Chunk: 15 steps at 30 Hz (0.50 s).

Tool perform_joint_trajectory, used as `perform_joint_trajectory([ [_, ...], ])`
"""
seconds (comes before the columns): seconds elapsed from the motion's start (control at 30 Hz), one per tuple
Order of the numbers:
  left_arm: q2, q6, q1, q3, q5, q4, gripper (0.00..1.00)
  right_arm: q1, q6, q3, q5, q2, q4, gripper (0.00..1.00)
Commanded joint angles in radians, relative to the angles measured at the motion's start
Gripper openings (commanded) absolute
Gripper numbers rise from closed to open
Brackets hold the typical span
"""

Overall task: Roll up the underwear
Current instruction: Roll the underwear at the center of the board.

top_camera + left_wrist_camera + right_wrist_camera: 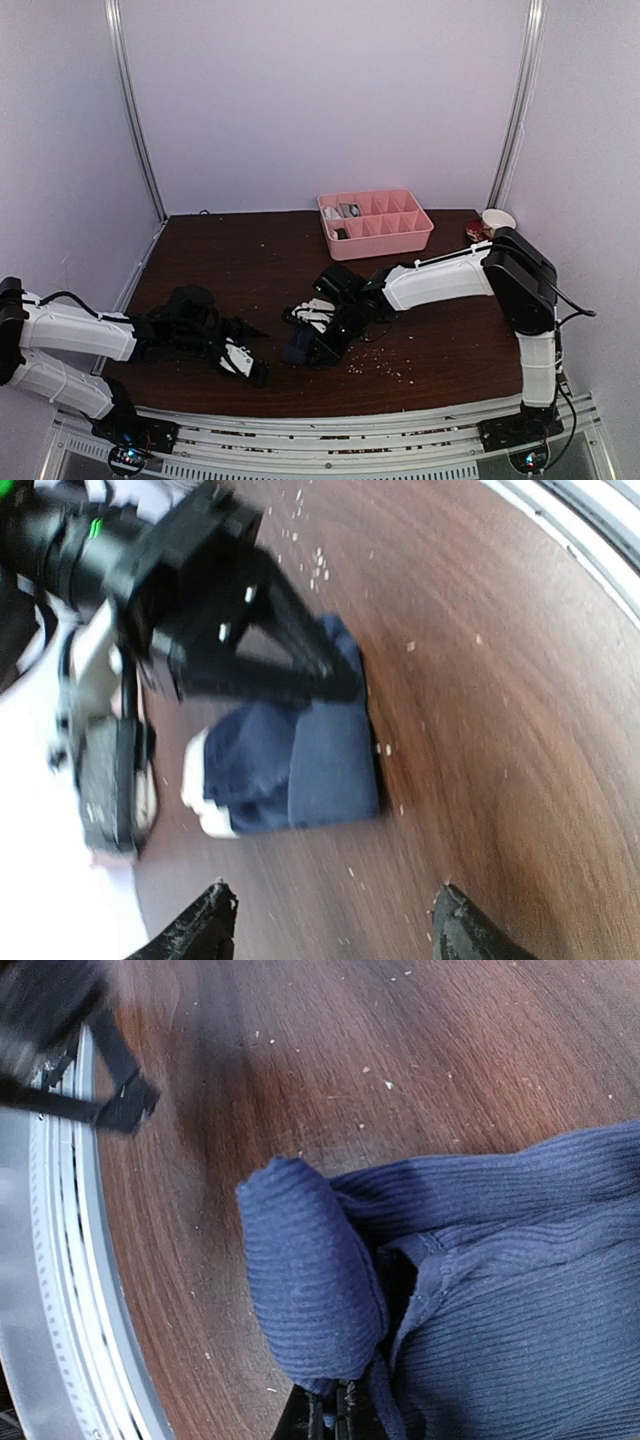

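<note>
Rib-knit navy boxer brief [500, 1290] lies bunched on the wood-grain table [300, 1060], a rounded fold pinched in the right gripper [338, 1405]. Only the left wrist view shows its cream waistband [200, 795]; the left gripper [333, 910] gapes empty.

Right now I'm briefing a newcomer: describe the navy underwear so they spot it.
On the wooden table, look in front of the pink tray. The navy underwear lies folded there, pinched by the right gripper: the only blue cloth, edged with a cream-white waistband.
</note>
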Motion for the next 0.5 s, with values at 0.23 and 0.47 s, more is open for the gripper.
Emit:
perform_joint_trajectory([
  [0.23, 0.226, 0.032, -0.177, -0.005, -0.221, 0.322, 0.65, -0.031, 0.034, 0.043, -0.046, 0.067, -0.086, 0.0],
  [0.47, 0.3, 0.023, -0.208, 0.03, -0.247, 0.353, 0.63, -0.037, 0.021, 0.039, -0.042, 0.076, -0.091, 0.0],
])
